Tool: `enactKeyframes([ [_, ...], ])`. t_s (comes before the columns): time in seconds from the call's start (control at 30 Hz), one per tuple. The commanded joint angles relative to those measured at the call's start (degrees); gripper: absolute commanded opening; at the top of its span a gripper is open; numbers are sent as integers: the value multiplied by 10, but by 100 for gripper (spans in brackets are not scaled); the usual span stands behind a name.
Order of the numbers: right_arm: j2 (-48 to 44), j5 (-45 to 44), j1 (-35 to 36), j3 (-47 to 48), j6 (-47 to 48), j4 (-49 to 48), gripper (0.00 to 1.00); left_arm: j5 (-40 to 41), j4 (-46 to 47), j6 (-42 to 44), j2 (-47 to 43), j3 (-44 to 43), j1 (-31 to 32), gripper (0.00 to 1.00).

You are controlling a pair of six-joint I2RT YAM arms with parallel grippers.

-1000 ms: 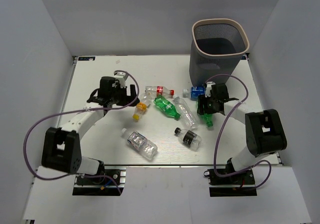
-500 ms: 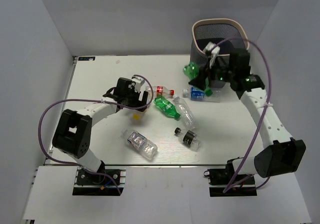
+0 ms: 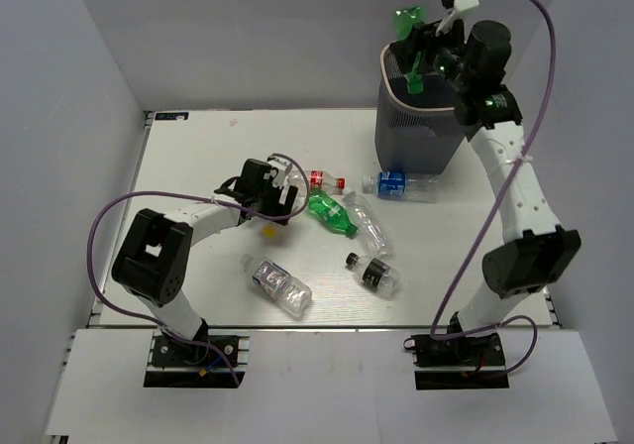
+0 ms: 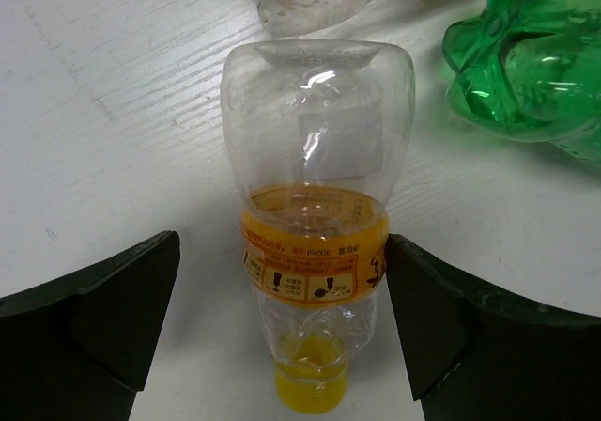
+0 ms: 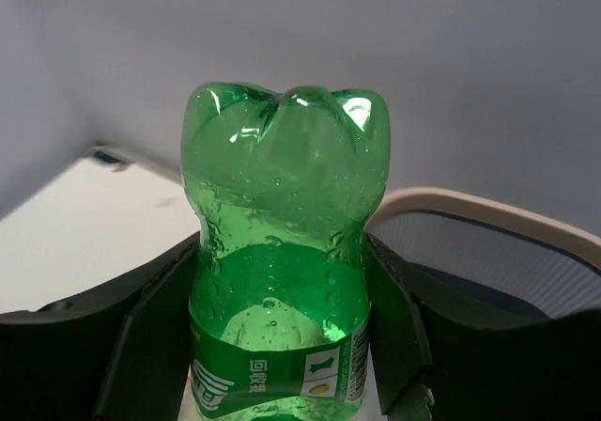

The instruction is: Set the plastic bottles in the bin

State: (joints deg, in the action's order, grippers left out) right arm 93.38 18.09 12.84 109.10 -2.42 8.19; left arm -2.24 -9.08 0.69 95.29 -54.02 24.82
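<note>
Clamping a green bottle (image 5: 282,346) round its middle, the right gripper (image 5: 284,252) has its jaws partly closed, one black finger pressed to each side, the bottle's lobed base pointing up. The left gripper (image 4: 282,238) has its jaws spread wide and released, straddling a yellow bottle (image 4: 315,158) that lies on the desk (image 4: 113,111) with its cap toward the bottom of the frame. A gap shows at the left finger. The right finger sits just beside the orange label, and I cannot tell whether it touches.

From above, the held bottle is at the upper right of the frame, off the desk, overlapping the left part of the beige rim of the bin (image 3: 411,139). Whether it hangs right over the mouth I cannot tell. The right wrist view adds the rim and some dark mesh at its lower right, behind the bottle. The left wrist view alone shows the yellow bottle whole, with a second green bottle (image 4: 526,73) at its upper right. From above, the gripper hides all but the cap.

The top view shows the others lying mid-frame: a red-cap bottle (image 3: 317,178), a blue-label bottle (image 3: 396,184) near the foot of the bin, a clear bottle (image 3: 369,226), a black-cap bottle (image 3: 374,274) and a large clear bottle (image 3: 282,285).

The arm covers most of the bin's mouth, so its contents cannot be told.
</note>
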Motion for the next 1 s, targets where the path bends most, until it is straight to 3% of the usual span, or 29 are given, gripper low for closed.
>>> enactKeyframes([
  [0.0, 52, -176, -13, 16, 16, -66, 9, 33, 20, 6, 2, 3, 2, 100],
  [0.07, 71, -202, -20, 23, 20, -76, 13, 39, 20, 0, 9, 8, 2, 100],
  [0.13, 106, -214, -26, 37, 49, -92, 41, 46, 26, -5, 9, 8, 8, 100],
  [0.2, 126, -215, -35, 54, 46, -83, 82, 52, 26, -5, 15, 8, 8, 100],
  [0.23, 129, -206, -40, 52, 46, -83, 90, 52, 31, -5, 15, 8, 8, 98],
  [0.4, 76, -110, -61, 8, 28, -83, 90, 58, 31, -10, 25, 3, 13, 94],
  [0.53, 2, -30, -74, -55, -4, -67, 90, 30, 36, -10, 43, -3, 13, 65],
  [0.57, -21, 27, -74, -68, -3, -64, 90, 23, 36, -10, 48, -3, 13, 48],
  [0.6, -49, 47, -81, -80, 0, -56, 89, 23, 30, -10, 48, -8, 13, 42],
  [0.63, -60, 71, -81, -123, 17, -49, 85, 15, 25, -10, 48, -8, 13, 36],
  [0.67, -83, 160, -87, -137, 21, -44, 72, 14, 16, -10, 41, -8, 13, 31],
  [0.73, -117, 250, -87, -183, 108, 14, 55, 25, 11, -17, 3, -8, 13, 21],
  [0.77, -150, 302, -87, -204, 162, 61, 32, 25, -7, -17, -15, -13, 18, 17],
  [0.83, -170, 347, -85, -243, 221, 166, 16, 32, -23, -17, -80, -27, 18, 16],
  [0.87, -202, 365, -84, -284, 294, 189, 11, 32, -36, -17, -101, -33, 18, 16],
  [0.9, -212, 372, -83, -303, 324, 214, 11, 13, -36, -17, -121, -40, 18, 15],
  [0.97, -251, 362, -78, -385, 402, 278, 29, -10, -47, -11, -164, -72, 18, 15],
])
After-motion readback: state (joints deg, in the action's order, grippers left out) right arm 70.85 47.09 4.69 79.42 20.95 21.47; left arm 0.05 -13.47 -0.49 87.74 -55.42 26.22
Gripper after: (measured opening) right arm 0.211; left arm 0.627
